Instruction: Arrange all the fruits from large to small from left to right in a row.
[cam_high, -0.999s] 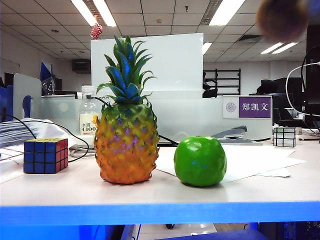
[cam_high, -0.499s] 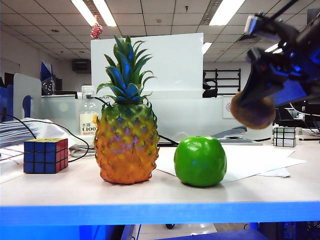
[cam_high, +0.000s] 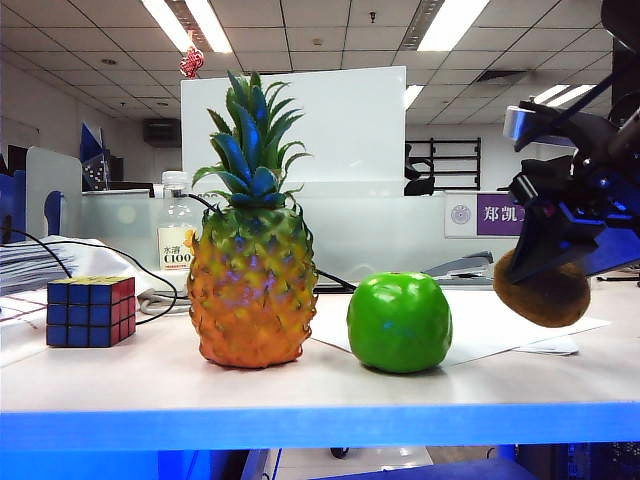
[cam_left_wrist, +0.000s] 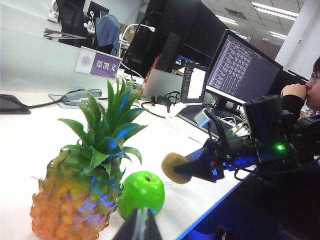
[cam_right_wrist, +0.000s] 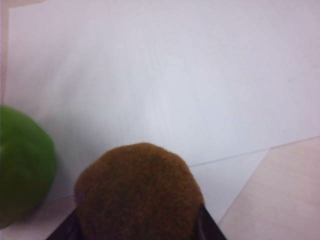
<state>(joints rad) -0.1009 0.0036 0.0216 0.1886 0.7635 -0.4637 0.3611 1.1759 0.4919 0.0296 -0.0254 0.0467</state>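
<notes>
Gripping the kiwi (cam_high: 543, 294), the right tool (cam_high: 535, 275) hangs beside the apple (cam_high: 399, 323).

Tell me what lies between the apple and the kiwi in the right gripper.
Nothing but bare white paper, seen in the exterior view between the apple and the kiwi held by the right gripper.

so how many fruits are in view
3: the pineapple stands left on the table, the apple right of it, and the kiwi is held in the right hand above the table's right side.
</notes>
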